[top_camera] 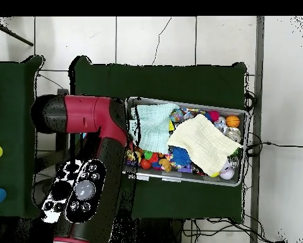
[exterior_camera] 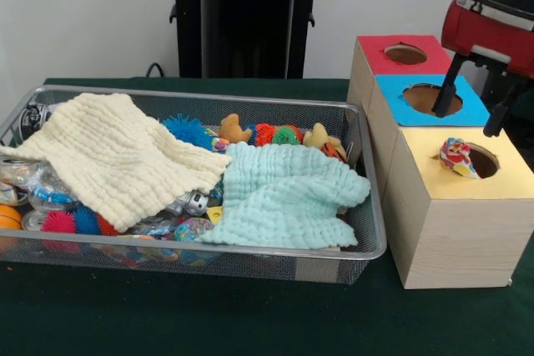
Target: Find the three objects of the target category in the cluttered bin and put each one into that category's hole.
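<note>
- A small fabric piece (exterior_camera: pixel 455 157), white with red, blue and yellow print, lies crumpled on the left lip of the hole (exterior_camera: pixel 479 161) in the yellow box (exterior_camera: pixel 467 206), partly on the yellow face and partly over the cutout.
- The gripper (exterior_camera: pixel 474 107) hangs above the boxes, over the gap between the blue box (exterior_camera: pixel 430 102) and the yellow one; its two dark fingers (exterior_camera: pixel 445 89) are spread apart with nothing between them, clear of the fabric.
- The bin (exterior_camera: pixel 367 231) sits on the green table (exterior_camera: pixel 209 314) just left of the boxes, its right rim close to the yellow box.
- In the bin a cream cloth (exterior_camera: pixel 117 156) covers the left and middle, one edge draped over the far-left rim; a mint cloth (exterior_camera: pixel 288 193) covers the right front, and its front edge reaches the near rim.
- Between and behind the cloths are small toys: a blue spiky ball (exterior_camera: pixel 188 129), a tan plush (exterior_camera: pixel 234 129), pink and blue spiky balls at the front left. I can't pick out another printed fabric piece among them.
- The red box (exterior_camera: pixel 400 54) stands furthest back, in line with the other two.
- From overhead the arm (top_camera: pixel 93 164) covers the boxes; the bin (top_camera: pixel 185 180) lies to its right, with bare green cloth along both long sides.
- In front of the bin and boxes the table is open.
</note>
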Motion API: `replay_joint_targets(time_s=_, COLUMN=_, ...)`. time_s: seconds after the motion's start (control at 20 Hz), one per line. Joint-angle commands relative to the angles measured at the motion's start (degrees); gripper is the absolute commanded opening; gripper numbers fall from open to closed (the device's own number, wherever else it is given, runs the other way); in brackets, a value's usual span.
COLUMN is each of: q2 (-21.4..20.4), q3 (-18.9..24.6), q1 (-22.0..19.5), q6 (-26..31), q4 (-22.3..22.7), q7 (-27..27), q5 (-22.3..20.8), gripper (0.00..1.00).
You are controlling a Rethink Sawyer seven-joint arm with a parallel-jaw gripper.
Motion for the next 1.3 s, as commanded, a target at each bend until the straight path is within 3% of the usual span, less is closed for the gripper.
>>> replay_joint_targets(time_s=0.05, q2=-0.22, q3=3.15, q1=-0.72, q6=-1.06, q4=6.33, q7=6.31, q5=-2.18, gripper=1.00)
replay_joint_targets(time_s=0.2, q2=0.19, q3=0.83, q1=0.13, q6=0.48, q4=4.97, q7=7.66, q5=-3.19, gripper=1.00)
replay_joint_targets(time_s=0.5, q2=3.55, q3=-8.32, q1=1.30, q6=2.96, q4=-1.18, q7=7.93, q5=-9.12, gripper=1.00)
replay_joint_targets(time_s=0.85, q2=2.75, q3=-5.80, q1=-1.56, q6=-2.04, q4=1.37, q7=5.40, q5=-10.13, gripper=1.00)
replay_joint_targets(time_s=1.3, q2=3.12, q3=-5.65, q1=-2.35, q6=-4.85, q4=3.30, q7=7.78, q5=-10.68, gripper=1.00)
